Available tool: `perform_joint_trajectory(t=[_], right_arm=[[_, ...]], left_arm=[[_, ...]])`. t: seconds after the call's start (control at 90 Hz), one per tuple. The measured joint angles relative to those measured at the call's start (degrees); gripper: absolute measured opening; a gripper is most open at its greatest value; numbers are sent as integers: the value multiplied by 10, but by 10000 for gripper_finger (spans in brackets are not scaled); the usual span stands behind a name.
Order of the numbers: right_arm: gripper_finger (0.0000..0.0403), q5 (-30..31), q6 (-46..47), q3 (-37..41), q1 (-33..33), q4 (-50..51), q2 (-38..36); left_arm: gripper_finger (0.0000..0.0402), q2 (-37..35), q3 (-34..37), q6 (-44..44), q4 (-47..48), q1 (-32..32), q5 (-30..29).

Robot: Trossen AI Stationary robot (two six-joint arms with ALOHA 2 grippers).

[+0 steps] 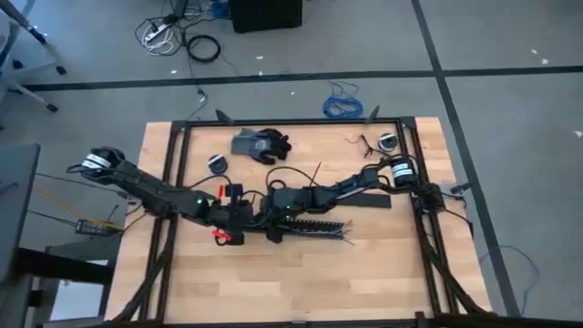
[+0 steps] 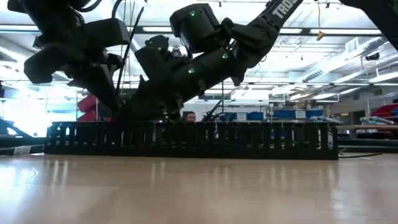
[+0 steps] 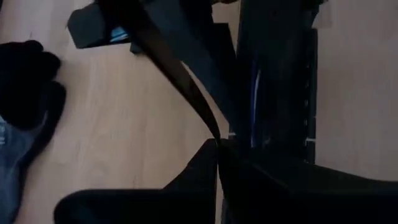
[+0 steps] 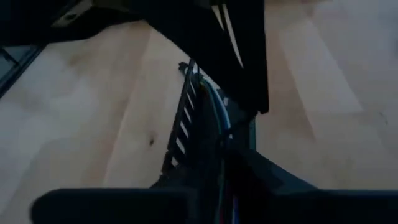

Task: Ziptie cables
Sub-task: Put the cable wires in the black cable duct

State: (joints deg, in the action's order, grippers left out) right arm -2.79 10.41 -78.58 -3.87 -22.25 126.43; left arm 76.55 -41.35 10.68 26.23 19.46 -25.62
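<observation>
I've got both hands, left [image 1: 244, 221] & right [image 1: 271, 219], at the slotted black duct's [image 1: 314, 225] left end w/ cables [image 4: 214, 112] inside; can't tell either's grip.

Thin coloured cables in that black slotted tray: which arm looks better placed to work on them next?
Probably right: its gripper sits at the black slotted tray's end over the thin coloured cables. The left gripper is just beside it.

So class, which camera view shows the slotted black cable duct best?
The low view: the slotted black cable duct runs full length, side-on. The high view shows it small beneath both arms; the right wrist view shows one slotted wall with wires inside; the left wrist view shows only dark, unclear shapes.
</observation>
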Motion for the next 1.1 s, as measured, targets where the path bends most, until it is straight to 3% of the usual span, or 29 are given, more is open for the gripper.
perform_joint_trajectory(t=[0.267, 1.1], right_arm=[[116, 21, -11, -1, 7, 0, 0], [117, 62, -56, -8, 12, 15, -9]], left_arm=[[0, 0, 0, 1, -1, 0, 3], [0, 0, 1, -9, 2, 0, -7]])
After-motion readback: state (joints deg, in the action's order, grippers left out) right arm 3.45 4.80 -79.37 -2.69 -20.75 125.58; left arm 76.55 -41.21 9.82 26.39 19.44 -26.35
